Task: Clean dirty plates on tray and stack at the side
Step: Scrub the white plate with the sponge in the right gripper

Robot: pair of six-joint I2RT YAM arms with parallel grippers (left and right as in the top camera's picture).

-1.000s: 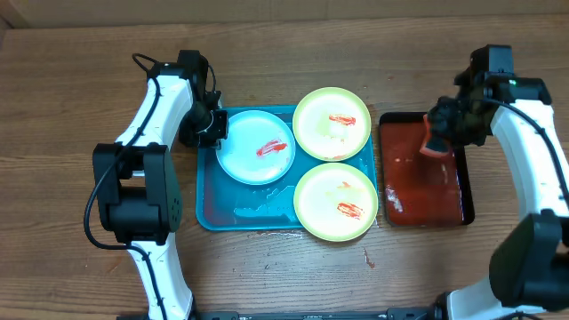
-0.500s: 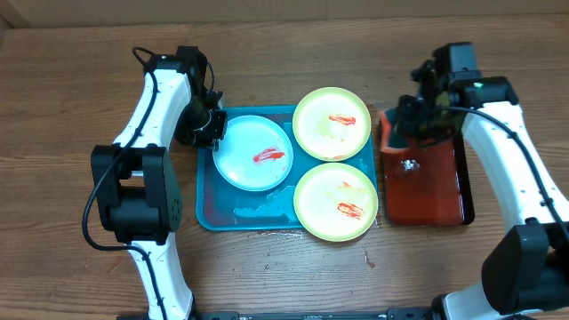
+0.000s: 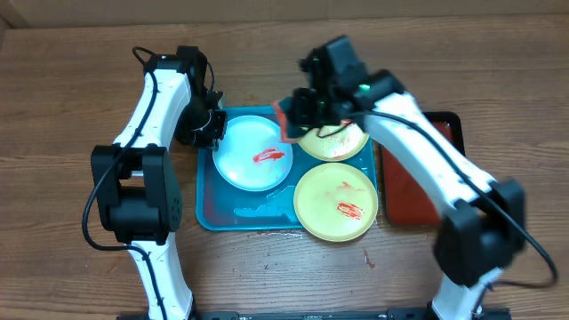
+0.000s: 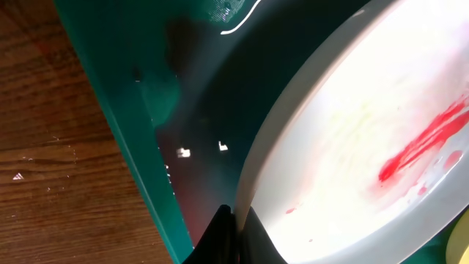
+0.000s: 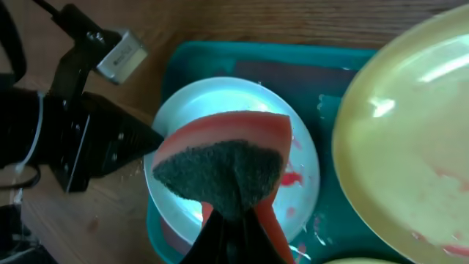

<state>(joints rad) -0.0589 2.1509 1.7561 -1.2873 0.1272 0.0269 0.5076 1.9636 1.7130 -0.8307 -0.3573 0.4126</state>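
sponge (image 5: pixel 220 169) clamped in right tool (image 5: pixel 231 220) above turquoise tray (image 3: pixel 206 213), left tool (image 4: pixel 235 218) pinching rim of white plate (image 3: pixel 244 164)

The overhead camera looks straight down on the whole tabletop (image 3: pixel 71 71). The left wrist camera sits close at the rim of the white plate (image 4: pixel 352 147); the right wrist camera views that plate from above.

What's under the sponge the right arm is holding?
The white plate, smeared with red sauce, in the tray. The sponge hides part of the plate's middle.
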